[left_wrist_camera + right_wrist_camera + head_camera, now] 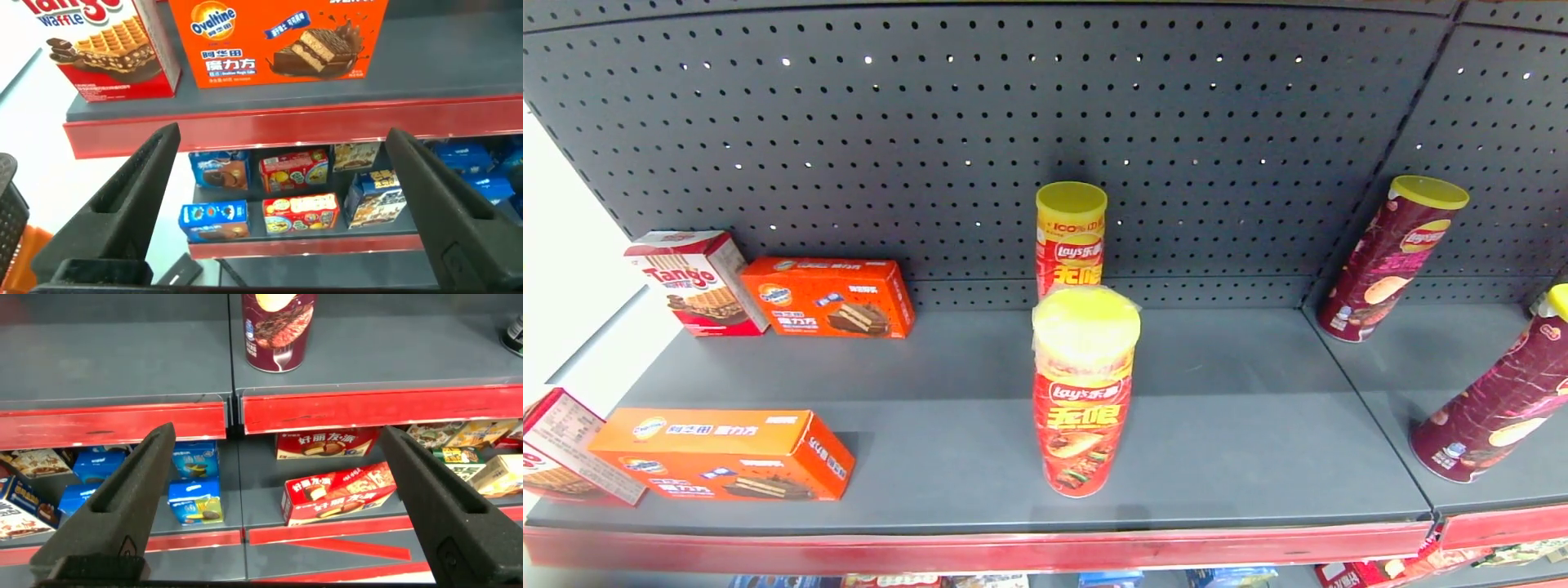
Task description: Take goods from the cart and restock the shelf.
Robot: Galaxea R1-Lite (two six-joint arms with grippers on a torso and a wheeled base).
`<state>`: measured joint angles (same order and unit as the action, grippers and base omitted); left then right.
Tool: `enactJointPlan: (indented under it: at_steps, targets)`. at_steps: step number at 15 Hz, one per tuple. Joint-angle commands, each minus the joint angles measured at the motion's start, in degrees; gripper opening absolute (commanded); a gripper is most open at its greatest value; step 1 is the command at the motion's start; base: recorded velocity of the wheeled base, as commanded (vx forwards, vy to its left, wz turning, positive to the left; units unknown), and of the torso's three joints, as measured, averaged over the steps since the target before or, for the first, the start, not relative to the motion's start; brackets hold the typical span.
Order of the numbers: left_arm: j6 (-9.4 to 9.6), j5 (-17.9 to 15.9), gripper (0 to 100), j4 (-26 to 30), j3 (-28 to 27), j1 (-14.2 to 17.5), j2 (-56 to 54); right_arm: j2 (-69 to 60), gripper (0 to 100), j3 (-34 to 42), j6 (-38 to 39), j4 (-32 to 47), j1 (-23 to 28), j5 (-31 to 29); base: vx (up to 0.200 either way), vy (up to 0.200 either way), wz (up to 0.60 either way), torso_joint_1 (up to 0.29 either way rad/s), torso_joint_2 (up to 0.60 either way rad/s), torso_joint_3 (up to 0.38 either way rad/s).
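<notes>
Bright, even light. Pinpoints glow through the dark grey perforated metal back panel (pixel 931 122). The far left is washed out white; the long red shelf edge (pixel 980 549) bows in the head view.

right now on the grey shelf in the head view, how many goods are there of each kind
red cardboard chip cans with yellow lids: 2
maroon cardboard chip cans with yellow lids: 2
orange cardboard biscuit boxes: 2
red-and-white cardboard wafer boxes: 2
total: 8
</notes>
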<state>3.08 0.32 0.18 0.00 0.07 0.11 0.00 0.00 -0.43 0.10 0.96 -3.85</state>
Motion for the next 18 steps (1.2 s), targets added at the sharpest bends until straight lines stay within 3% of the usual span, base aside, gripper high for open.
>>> enactJointPlan:
  at_steps: [1,4,13,15,18]
  targets:
    - [-0.01,0.0,100,0.0,0.0,0.0,-0.1,0.1,100,0.0,0.0,0.1,0.0,0.0,0.0,0.0,0.0,0.0,0.0,0.0]
    - [0.08,0.1,100,0.0,0.0,0.1,-0.1,0.1,100,0.0,0.0,0.1,0.0,0.0,-0.133,0.0,0.0,0.002,0.0,0.002]
    - [-0.01,0.0,100,0.0,0.0,0.1,-0.1,0.1,100,0.0,0.0,0.1,0.0,0.0,0.0,0.0,0.0,0.0,0.0,0.0]
    - [-2.38,0.5,100,0.0,0.0,0.1,-0.1,0.1,100,0.0,0.0,0.0,0.0,0.0,0.0,0.0,0.0,0.0,0.0,0.0]
    - [-2.64,0.5,100,0.0,0.0,0.1,-0.1,0.1,100,0.0,0.0,0.0,0.0,0.0,0.0,0.0,0.0,0.0,0.0,0.0]
